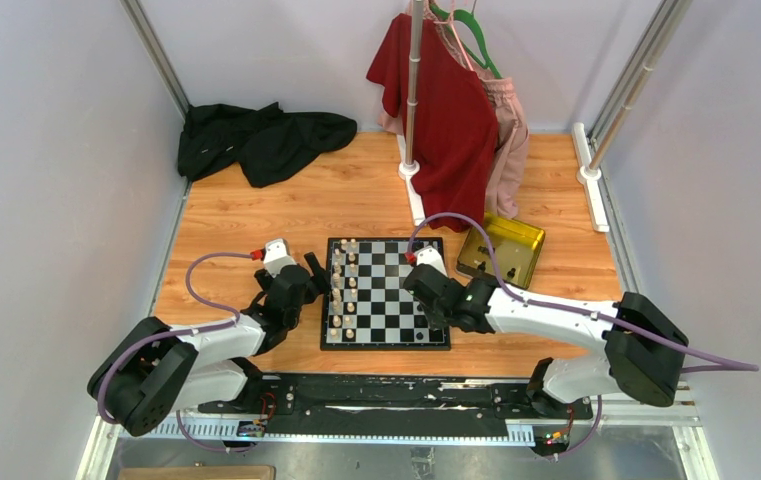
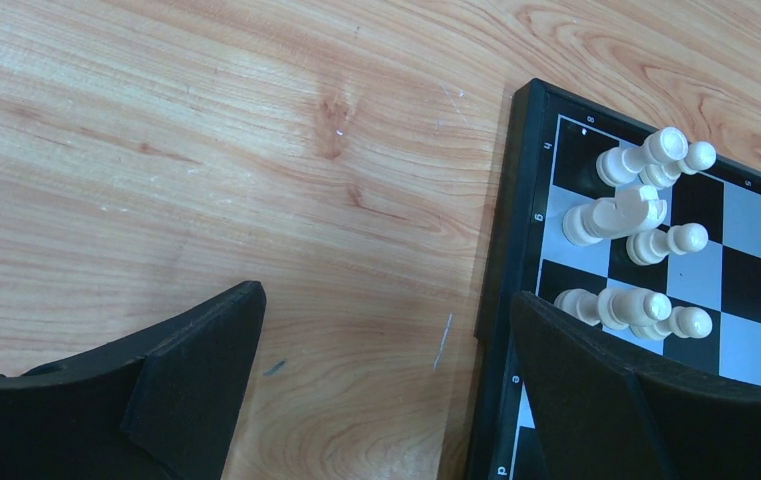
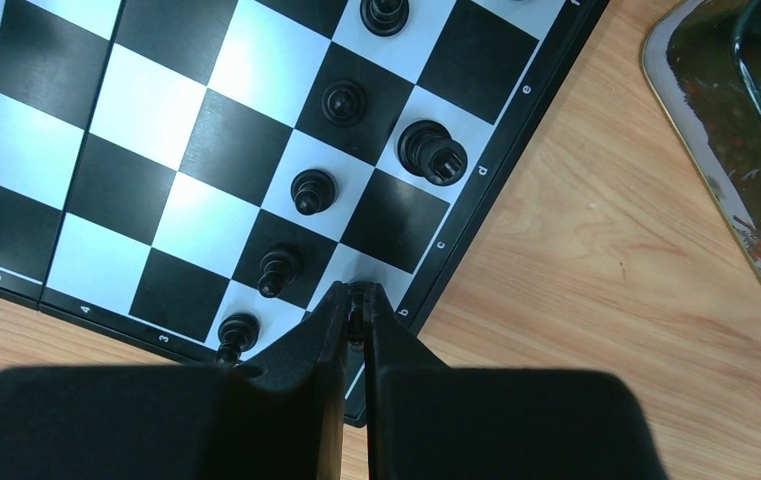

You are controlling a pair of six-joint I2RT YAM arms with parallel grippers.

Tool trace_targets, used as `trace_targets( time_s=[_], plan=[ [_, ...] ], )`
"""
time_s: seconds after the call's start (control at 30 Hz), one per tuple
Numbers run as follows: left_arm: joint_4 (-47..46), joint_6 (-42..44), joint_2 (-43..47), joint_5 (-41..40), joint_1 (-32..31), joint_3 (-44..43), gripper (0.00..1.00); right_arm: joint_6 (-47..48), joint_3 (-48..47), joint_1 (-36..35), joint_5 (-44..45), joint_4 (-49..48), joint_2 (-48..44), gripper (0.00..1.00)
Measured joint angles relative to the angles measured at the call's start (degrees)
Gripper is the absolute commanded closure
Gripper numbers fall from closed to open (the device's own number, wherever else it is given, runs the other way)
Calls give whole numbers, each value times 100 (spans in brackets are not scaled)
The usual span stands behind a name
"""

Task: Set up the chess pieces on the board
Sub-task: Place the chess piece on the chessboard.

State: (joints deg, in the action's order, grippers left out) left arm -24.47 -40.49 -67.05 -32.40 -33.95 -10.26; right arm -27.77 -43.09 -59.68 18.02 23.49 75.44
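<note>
The board (image 1: 386, 300) lies in the middle of the wooden table. Cream-white chess pieces (image 1: 344, 285) stand in two columns along its left side; the left wrist view shows some of them (image 2: 646, 240) close up. My left gripper (image 2: 386, 295) is open over bare wood at the board's left border (image 2: 501, 230), holding nothing. Black pieces (image 3: 313, 190) stand along the right side of the board (image 3: 136, 110). My right gripper (image 3: 358, 292) is shut on a small black piece (image 3: 357, 303) over the corner squares by the right border. The piece is mostly hidden by the fingers.
A shiny yellow-gold tray (image 1: 531, 240) sits just right of the board, and its edge (image 3: 676, 130) shows in the right wrist view. A clothes rack post (image 1: 411, 165) with a red shirt (image 1: 446, 110) stands behind. A black garment (image 1: 256, 140) lies at the back left.
</note>
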Motion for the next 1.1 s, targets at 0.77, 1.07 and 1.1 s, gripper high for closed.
trace_targets(
  time_s=[0.77,1.07,1.1],
  plan=[
    [20,0,31,-7,-4,0,0,127,-2,52,-101,-118,138,69],
    [66,0,529,-55,-7,140,0,192,-55,55,-101,-35,13,67],
    [87,0,640,-81,-11,168,0,195,-63,55,-103,-11,-31,67]
  ],
)
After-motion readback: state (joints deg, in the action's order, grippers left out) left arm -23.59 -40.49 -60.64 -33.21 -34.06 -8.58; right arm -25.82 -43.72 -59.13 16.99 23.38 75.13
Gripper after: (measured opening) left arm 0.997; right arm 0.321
